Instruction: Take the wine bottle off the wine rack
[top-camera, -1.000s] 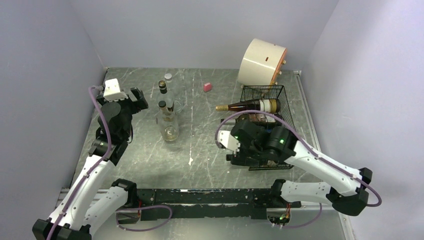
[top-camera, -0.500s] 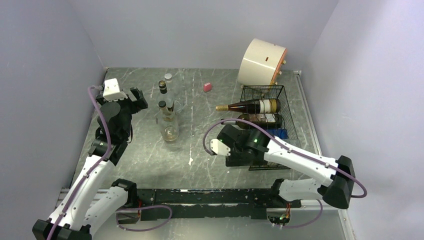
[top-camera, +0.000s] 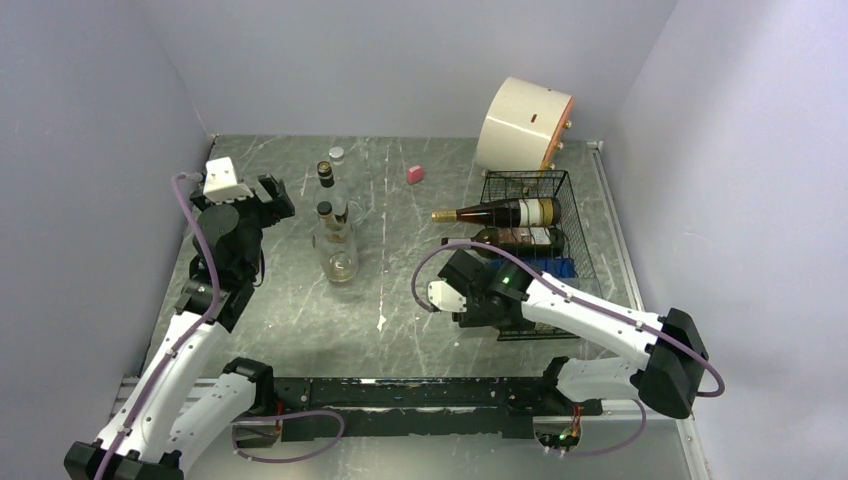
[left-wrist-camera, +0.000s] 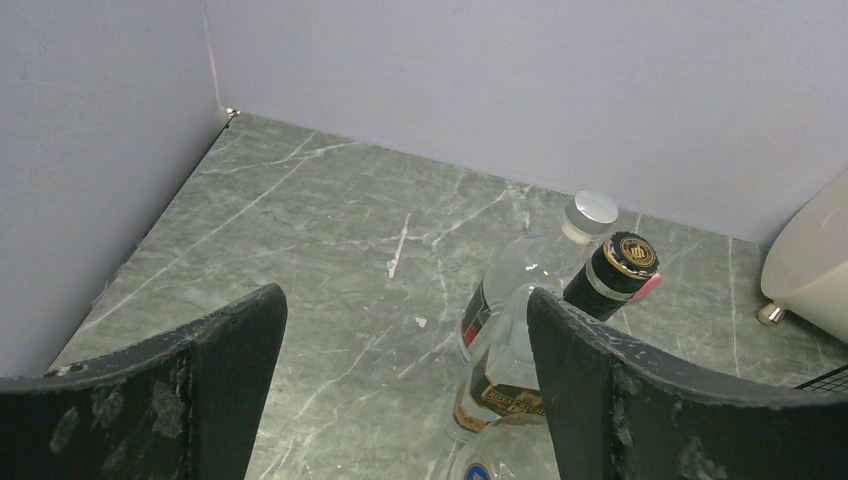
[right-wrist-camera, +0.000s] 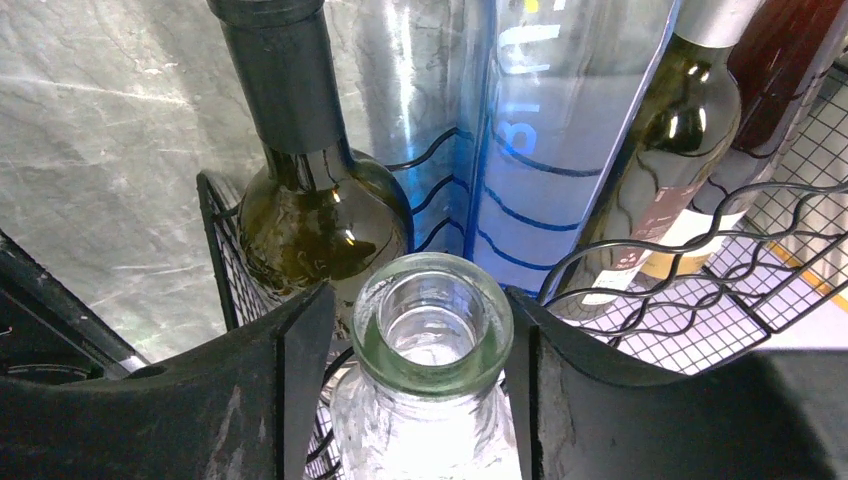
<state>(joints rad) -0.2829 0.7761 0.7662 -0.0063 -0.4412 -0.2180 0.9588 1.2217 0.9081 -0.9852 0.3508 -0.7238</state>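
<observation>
The right gripper (right-wrist-camera: 425, 300) has its two black fingers (right-wrist-camera: 290, 370) closing on either side of the neck of a clear glass bottle (right-wrist-camera: 430, 420), just below its open mouth. The bottle lies in the wine rack (right-wrist-camera: 650, 300), a black wire box with wavy grid wires, its neck poking out at the rack's left end.

Beside it in the rack lie a dark green bottle (right-wrist-camera: 305, 200) with a black capsule, a blue bottle (right-wrist-camera: 560, 110) and an olive bottle (right-wrist-camera: 665, 130) with a silver foil top. From above, the rack (top-camera: 575, 215) sits at the right of the marble table (top-camera: 400, 290), in front of a cream drum (top-camera: 525, 125).

The left gripper (left-wrist-camera: 400, 400) hangs with its fingers spread wide, holding nothing, near three standing bottles (top-camera: 335, 235). A small pink object (top-camera: 415, 174) lies farther back.
</observation>
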